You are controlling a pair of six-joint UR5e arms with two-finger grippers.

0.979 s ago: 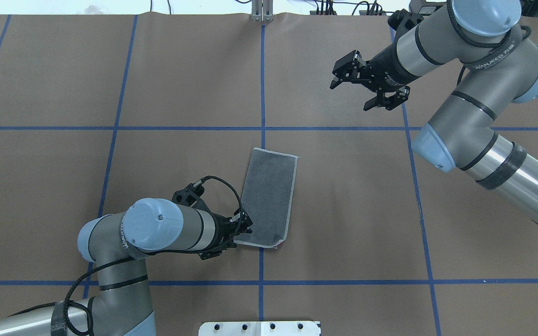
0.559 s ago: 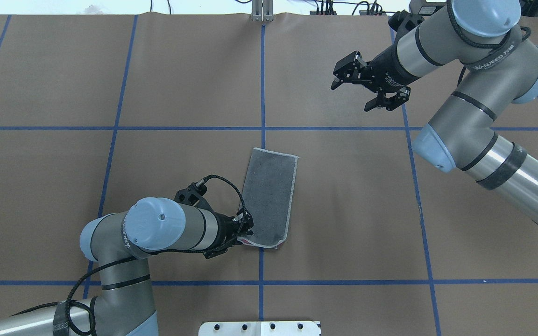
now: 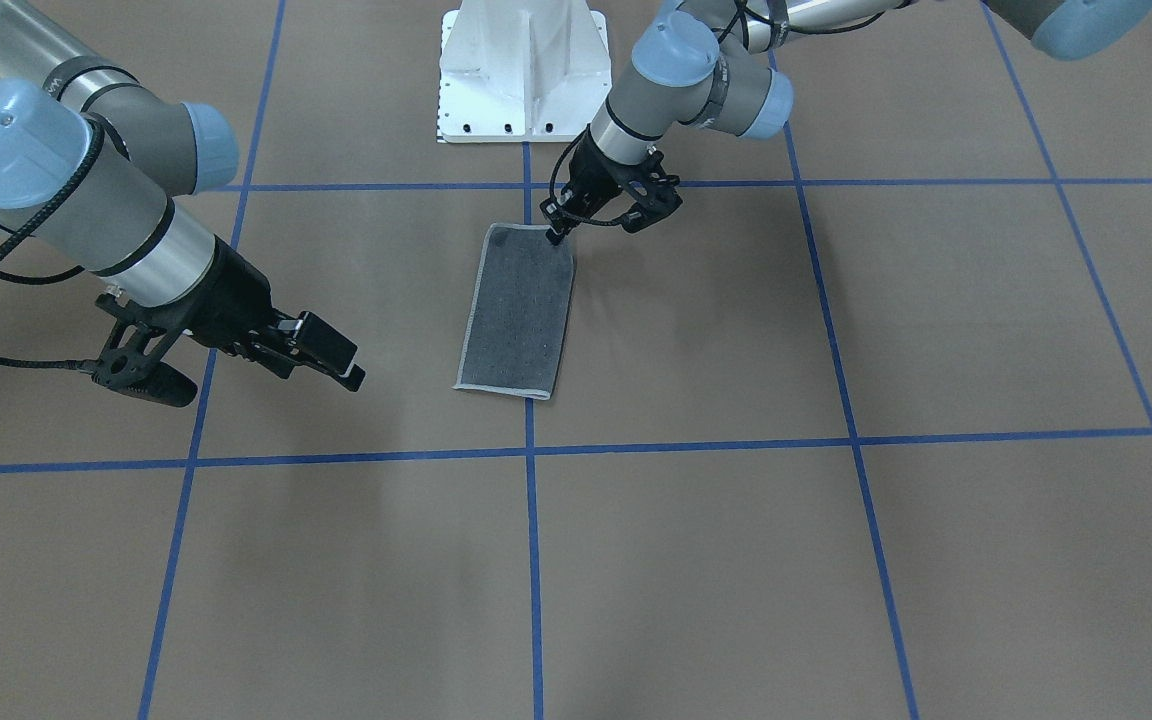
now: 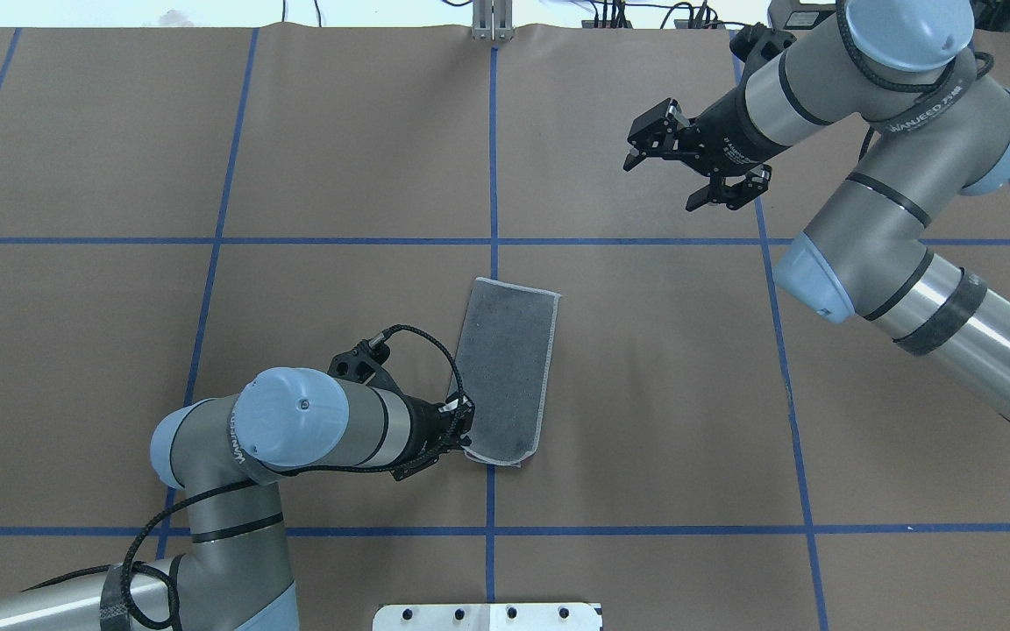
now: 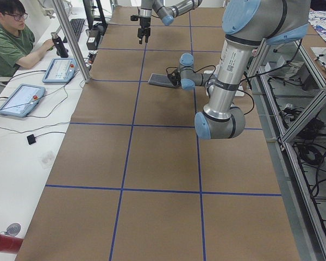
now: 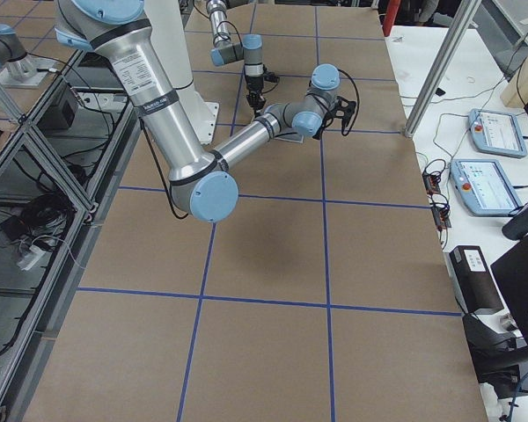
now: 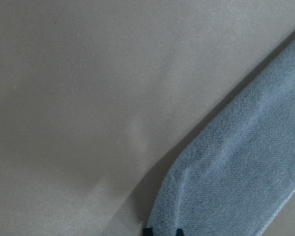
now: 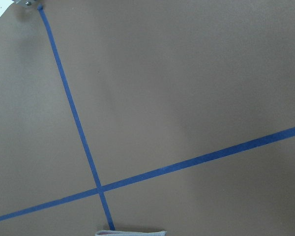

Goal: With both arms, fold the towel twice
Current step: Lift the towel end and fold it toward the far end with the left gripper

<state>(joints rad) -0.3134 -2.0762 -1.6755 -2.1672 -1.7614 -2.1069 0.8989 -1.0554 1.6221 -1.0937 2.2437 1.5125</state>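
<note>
The towel (image 4: pixel 505 377) lies folded once into a narrow dark grey rectangle with light edging near the table's middle; it also shows in the front view (image 3: pixel 521 310) and the left side view (image 5: pixel 158 80). My left gripper (image 4: pixel 463 431) is low at the towel's near left corner and shut on it, and a sliver of pink shows under that corner. The front view shows the same pinch (image 3: pixel 558 225). The left wrist view shows mostly bare table, with the grey cloth (image 7: pixel 236 182) at the lower right. My right gripper (image 4: pixel 658 182) is open and empty, held above the table at the far right, well away from the towel (image 8: pixel 132 232).
Brown table cover with a blue tape grid (image 4: pixel 493 241). The white pedestal base (image 3: pixel 524 70) stands at the robot's edge. An operator (image 5: pixel 11 41) with tablets sits past the far side of the table.
My left gripper has slid a little toward the towel's near left corner and closed on it; the corner is slightly raised, showing pink. The right gripper has barely moved.
</note>
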